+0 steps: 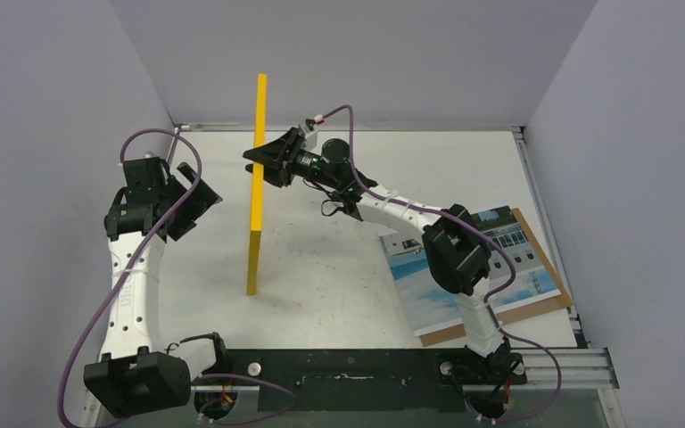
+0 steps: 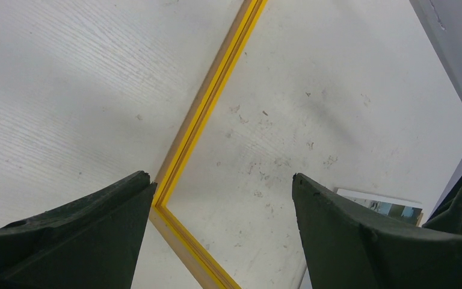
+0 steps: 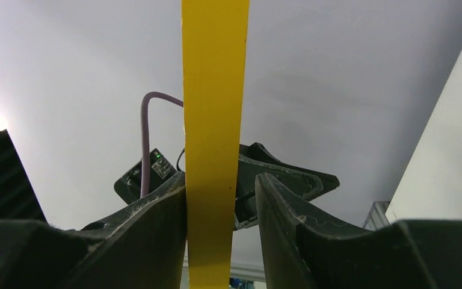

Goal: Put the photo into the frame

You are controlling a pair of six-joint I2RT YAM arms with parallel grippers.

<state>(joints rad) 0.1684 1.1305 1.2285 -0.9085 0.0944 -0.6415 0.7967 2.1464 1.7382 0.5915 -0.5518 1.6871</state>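
Observation:
The frame [image 1: 256, 192] stands upright on one long edge in the middle of the table, its yellow border [image 3: 215, 108] filling the centre of the right wrist view. My right gripper [image 1: 264, 164] straddles its upper part. One finger lies against the yellow side and the other finger [image 3: 289, 229] stands off it with a gap, so the jaws are open. My left gripper [image 1: 198, 201] hovers open to the left of the frame, with the frame's lower corner [image 2: 174, 205] seen between its fingers. The photo [image 1: 522, 267] lies face up at the right.
A brown backing board [image 1: 548, 306] lies under the photo near the right wall. The photo's corner [image 2: 385, 205] shows at the lower right of the left wrist view. Grey walls close in the table on three sides. The left arm's gripper [image 3: 289, 177] shows behind the frame.

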